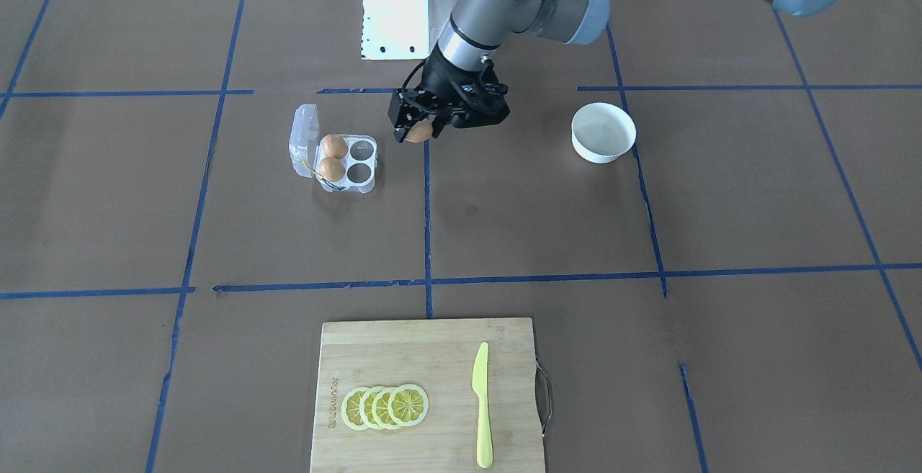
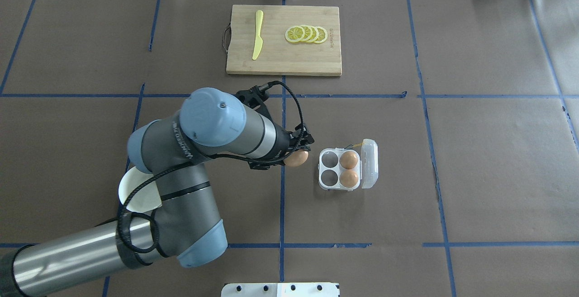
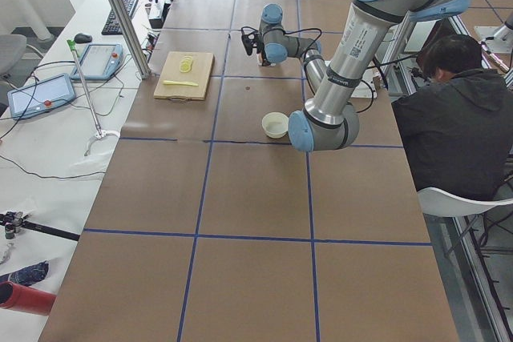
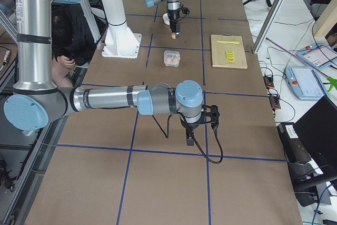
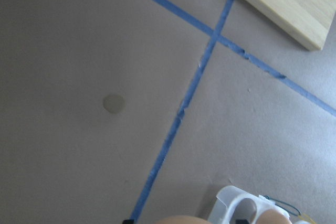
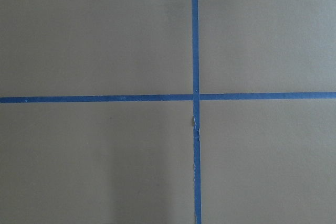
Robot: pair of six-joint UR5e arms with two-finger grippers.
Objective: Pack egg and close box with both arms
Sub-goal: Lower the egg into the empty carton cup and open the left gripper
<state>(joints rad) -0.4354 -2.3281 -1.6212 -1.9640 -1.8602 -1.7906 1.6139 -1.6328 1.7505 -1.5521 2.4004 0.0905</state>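
My left gripper (image 1: 421,127) is shut on a tan-orange egg (image 1: 418,132) and holds it above the table, just beside the open clear carton (image 1: 346,160). In the overhead view the held egg (image 2: 296,158) is a short way left of the carton (image 2: 339,169). Two more eggs (image 2: 348,159) (image 2: 348,178) fill the cups on the lid side; the two cups nearer the gripper are empty. The clear lid (image 2: 369,163) stands open. My right gripper (image 4: 189,140) hangs over bare table far from the carton; it is open.
A white bowl (image 1: 603,132) stands on the far side of my left arm from the carton. A wooden cutting board (image 1: 425,358) with lemon slices (image 1: 385,407) and a yellow knife (image 1: 481,401) lies at the edge across from the operators. A seated person (image 3: 457,118) is beside the table.
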